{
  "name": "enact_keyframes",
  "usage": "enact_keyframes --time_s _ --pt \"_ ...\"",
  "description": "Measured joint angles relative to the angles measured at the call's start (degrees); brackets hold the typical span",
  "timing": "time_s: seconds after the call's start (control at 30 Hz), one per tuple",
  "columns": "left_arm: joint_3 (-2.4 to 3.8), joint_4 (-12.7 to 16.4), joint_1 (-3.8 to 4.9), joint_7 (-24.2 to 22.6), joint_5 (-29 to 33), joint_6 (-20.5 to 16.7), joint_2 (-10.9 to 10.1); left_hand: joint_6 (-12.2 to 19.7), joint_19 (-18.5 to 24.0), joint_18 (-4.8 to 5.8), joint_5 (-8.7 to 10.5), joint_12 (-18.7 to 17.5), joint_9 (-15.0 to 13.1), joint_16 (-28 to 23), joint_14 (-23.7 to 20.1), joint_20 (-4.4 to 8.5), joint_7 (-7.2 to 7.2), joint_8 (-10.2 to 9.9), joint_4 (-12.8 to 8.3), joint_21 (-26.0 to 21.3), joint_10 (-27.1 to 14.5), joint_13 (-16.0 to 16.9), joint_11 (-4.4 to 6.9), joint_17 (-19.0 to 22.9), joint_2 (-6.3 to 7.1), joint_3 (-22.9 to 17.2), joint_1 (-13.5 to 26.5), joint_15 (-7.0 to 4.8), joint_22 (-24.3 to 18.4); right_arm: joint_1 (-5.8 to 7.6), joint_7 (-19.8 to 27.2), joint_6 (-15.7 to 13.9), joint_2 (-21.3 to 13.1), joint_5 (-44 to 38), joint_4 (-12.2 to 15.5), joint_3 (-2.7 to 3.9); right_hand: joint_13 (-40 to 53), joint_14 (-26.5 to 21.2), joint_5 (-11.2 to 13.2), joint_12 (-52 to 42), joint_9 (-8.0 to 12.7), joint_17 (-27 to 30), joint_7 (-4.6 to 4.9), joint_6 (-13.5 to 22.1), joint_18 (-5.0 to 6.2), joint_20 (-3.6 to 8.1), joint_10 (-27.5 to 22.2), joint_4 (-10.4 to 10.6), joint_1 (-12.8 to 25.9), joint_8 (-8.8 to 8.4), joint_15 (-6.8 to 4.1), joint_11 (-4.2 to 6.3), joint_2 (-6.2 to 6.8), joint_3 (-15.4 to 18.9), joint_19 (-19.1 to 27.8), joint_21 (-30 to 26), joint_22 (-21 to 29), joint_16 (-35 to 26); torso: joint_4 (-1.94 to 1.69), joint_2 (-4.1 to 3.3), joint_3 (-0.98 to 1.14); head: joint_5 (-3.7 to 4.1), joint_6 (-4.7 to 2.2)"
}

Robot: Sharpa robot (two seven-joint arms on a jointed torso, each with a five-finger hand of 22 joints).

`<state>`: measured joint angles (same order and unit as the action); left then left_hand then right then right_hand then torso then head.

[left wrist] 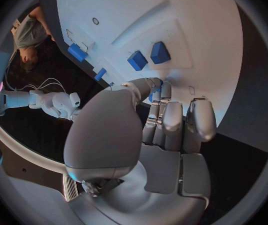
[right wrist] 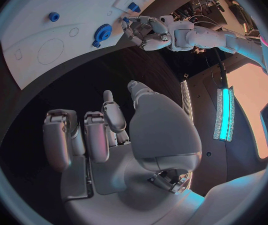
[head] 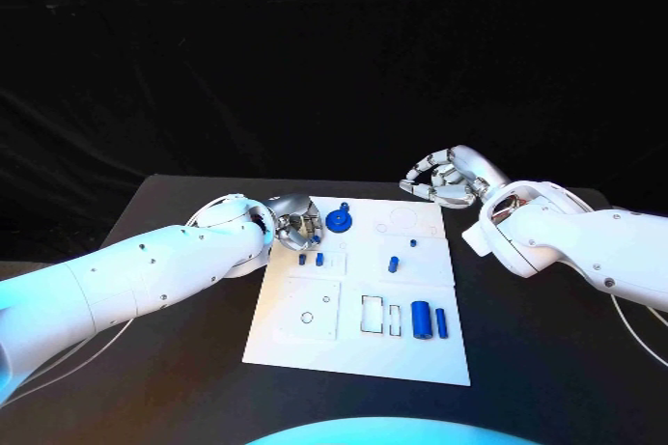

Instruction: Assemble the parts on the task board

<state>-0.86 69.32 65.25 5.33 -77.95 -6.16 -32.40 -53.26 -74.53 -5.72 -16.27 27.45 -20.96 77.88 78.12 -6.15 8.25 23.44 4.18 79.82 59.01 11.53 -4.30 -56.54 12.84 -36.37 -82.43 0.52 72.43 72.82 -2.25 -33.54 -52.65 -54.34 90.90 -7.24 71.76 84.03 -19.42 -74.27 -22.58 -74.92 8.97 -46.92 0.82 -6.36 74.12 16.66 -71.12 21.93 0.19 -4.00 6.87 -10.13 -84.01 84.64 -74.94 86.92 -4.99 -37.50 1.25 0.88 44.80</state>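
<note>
Head view put my left hand at the far left corner of the task board, its fingers curled inward over the board's edge; I could see a small blue peg held in them. Just right of that hand lay a blue gear-like part with a short stem pointing away from me. Nearer me and just below the hand stood two small blue parts side by side, close to the fingertips but apart from them; in my left wrist view they showed as two blocky blue pieces just beyond my curled fingers.

Farther right on the white board, a small blue peg stood upright. Toward the near edge, a thick blue cylinder and a thinner blue rod lay parallel, both lengthwise toward and away from me, beside a rectangular outline.

My right hand hung past the board's far right corner, over the black worktop, well apart from every part, fingers bent and spread, holding nothing.
</note>
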Motion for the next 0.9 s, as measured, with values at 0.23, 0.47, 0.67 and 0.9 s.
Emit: enact_keyframes --time_s 0.23,0.47,0.67,0.9 --pt "0.0 -0.1 0.01 0.1 0.0 0.1 0.1 0.0 0.0 0.0 0.0 -0.7 0.0 0.0 0.0 0.0 0.0 0.1 -0.3 0.0 0.0 -0.1 0.0 -0.1 0.0 0.0 0.1 0.0 -0.2 0.0 0.0 0.0 0.0 0.0 0.0 0.0 0.0 0.0 0.0 0.0 0.1 0.0 0.0 0.0 0.0 0.0 0.0 0.0 0.0 0.0 0.0 0.0 0.0 0.0 0.0 0.0 0.0 0.0 0.01 0.0 0.0 0.0 -0.08" --pt "0.0 -0.1 0.01 0.4 0.0 0.3 0.1 1.4 0.4 0.0 -0.01 -2.1 0.7 0.0 -0.2 -0.4 0.87 -2.0 -0.6 -0.3 -0.6 -0.5 -0.59 1.0 0.43 0.0 0.7 0.24 -1.0 0.0 0.0 0.0 0.0 0.0 0.0 0.0 0.0 0.0 0.0 0.0 0.1 0.0 0.0 0.0 0.0 0.0 0.0 0.0 0.0 0.0 0.0 0.0 0.0 0.0 0.0 0.0 0.0 0.0 0.02 0.0 -0.01 -0.02 -0.1" --pt "-0.08 -0.1 -0.03 0.7 0.0 0.5 0.1 1.9 0.7 0.0 -0.01 -2.8 1.1 0.0 -0.5 -0.64 1.05 -2.6 -0.6 -0.5 -1.0 -0.7 -1.04 1.3 0.58 0.0 1.2 0.53 -1.4 0.0 0.0 0.0 0.0 0.0 0.0 0.0 0.0 0.0 0.0 0.0 0.1 0.0 0.0 0.0 0.0 0.0 0.0 0.0 0.0 0.0 0.0 0.0 0.0 0.0 0.0 0.0 0.0 0.0 0.01 0.01 -0.01 0.0 -0.06" --pt "-0.11 -0.1 -0.05 0.8 0.0 0.5 0.1 1.9 0.6 -0.01 -0.01 -3.1 1.2 0.0 -0.5 -0.64 1.05 -2.8 -0.6 -0.5 -1.0 -0.8 -1.04 1.3 0.77 0.0 1.4 0.53 -1.5 0.0 0.0 0.0 -0.1 0.0 0.0 0.0 0.0 0.0 0.0 0.0 0.1 0.0 0.0 0.0 0.0 0.0 0.0 0.0 0.0 0.0 0.0 0.0 0.0 0.0 0.0 0.0 0.0 0.0 -0.01 0.01 -0.02 0.01 -0.03"
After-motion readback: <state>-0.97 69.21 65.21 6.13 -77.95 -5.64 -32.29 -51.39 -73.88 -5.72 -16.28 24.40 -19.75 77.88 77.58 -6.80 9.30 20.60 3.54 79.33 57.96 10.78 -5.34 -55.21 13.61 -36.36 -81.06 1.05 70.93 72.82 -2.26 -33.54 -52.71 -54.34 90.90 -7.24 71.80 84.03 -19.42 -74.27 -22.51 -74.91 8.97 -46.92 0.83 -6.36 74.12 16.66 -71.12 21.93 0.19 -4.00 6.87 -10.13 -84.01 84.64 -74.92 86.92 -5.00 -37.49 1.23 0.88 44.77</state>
